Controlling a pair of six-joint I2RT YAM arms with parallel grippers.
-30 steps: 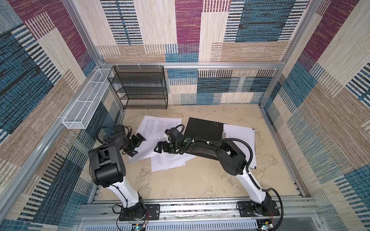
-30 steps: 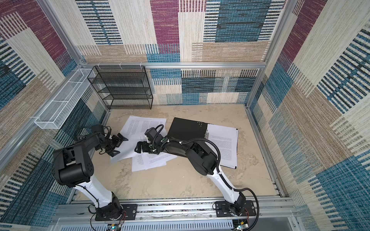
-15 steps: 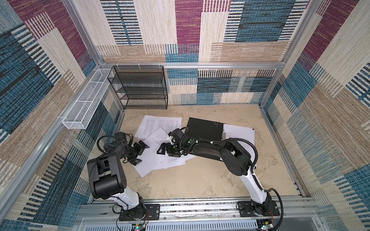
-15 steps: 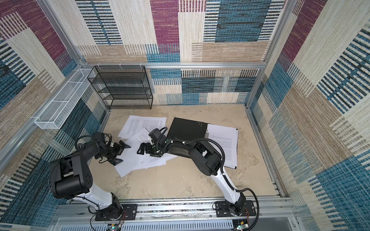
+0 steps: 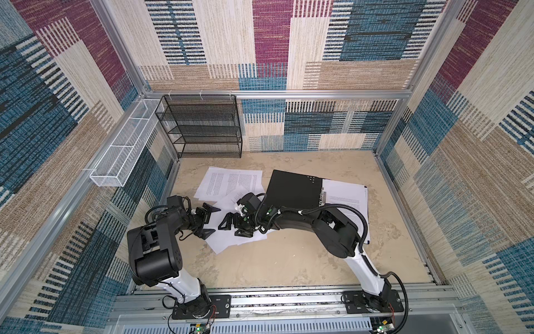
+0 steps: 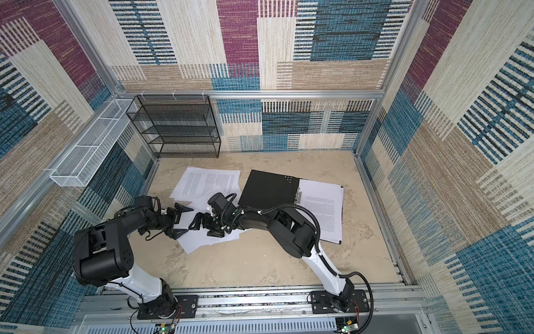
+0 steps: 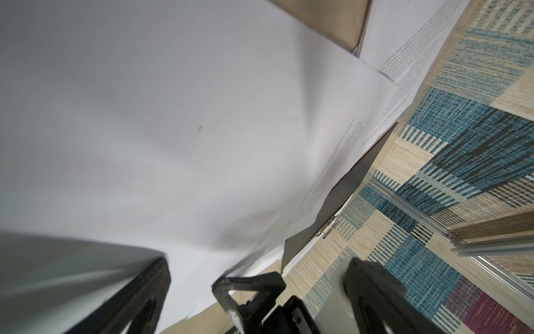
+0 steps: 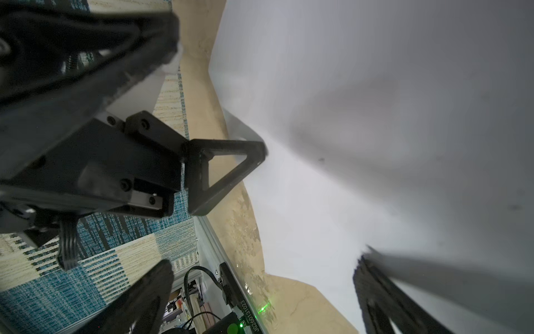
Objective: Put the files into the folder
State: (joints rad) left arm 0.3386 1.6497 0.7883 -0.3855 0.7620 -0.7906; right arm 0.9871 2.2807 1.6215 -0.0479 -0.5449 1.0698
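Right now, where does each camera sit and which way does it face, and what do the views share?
Both top views: high above the near edge, looking down at the folder, loose sheets and both whole arms.
Left wrist: low behind the left end effector, facing across a white sheet toward the folder; its own fingers show.
Right wrist: low behind the right end effector, facing the left one over the sheets; own fingers show.
Shared: each wrist view shows the opposite end effector.
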